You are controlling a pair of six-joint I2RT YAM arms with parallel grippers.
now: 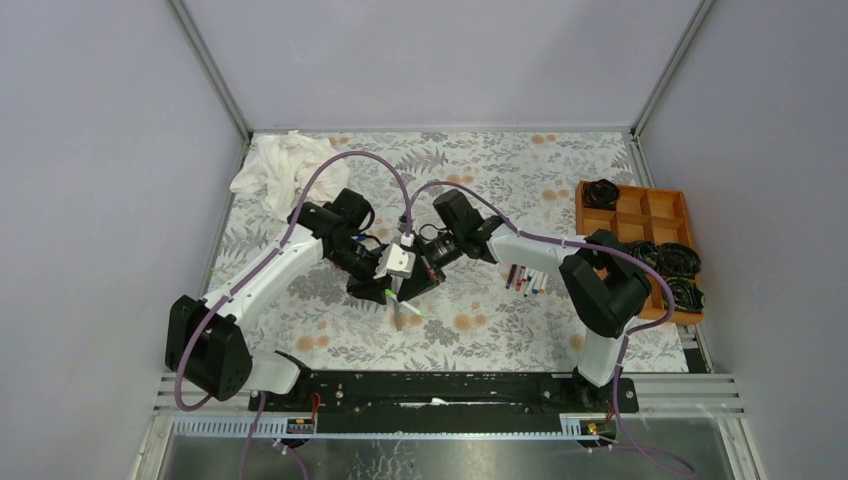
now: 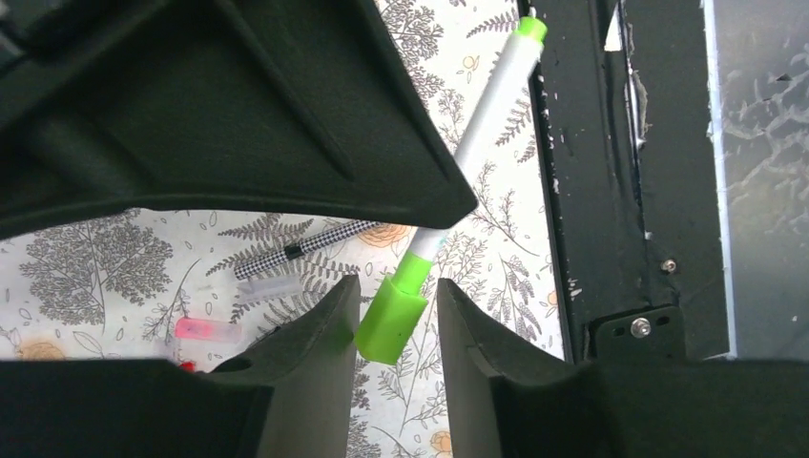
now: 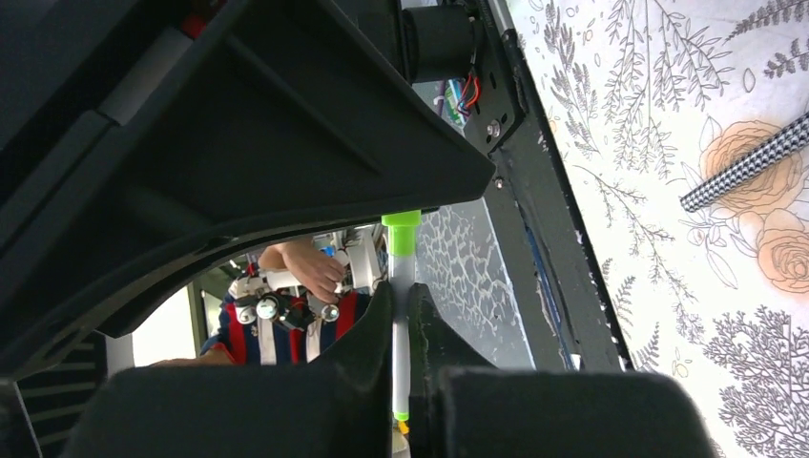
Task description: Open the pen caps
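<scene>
Claw state, left: the left claw (image 2: 396, 283) stands partly spread, and its two fingers (image 2: 320, 329) straddle the green cap (image 2: 391, 320). One finger lies against the cap or very nearly so. A narrow strip of the surface (image 2: 114, 258) shows between the cap and the other finger, so no grip has closed on the cap.

Claw state, right: the right claw (image 3: 401, 298) is clamped narrow on the white barrel of the pen (image 2: 496, 105) that carries the green cap. The pen is held clear of the surface and tilted. From the cap, the barrel passes behind the right claw and ends in a second green tip (image 2: 530, 29) over the floral surface.

Items on the surface, located from the green cap:
- Just beyond the cap lies a houndstooth-patterned pen (image 2: 305, 248).
- Beside that pen are a clear cap (image 2: 269, 288) and a pink-tinted cap (image 2: 208, 330).
- In the top view, a cluster of loose pens (image 1: 525, 280) lies to the right of the cap.
- Farther right of the cap is an orange compartment tray (image 1: 640, 215) that holds black coiled items.
- A crumpled white cloth (image 1: 280, 165) lies far back and to the left of the cap.
</scene>
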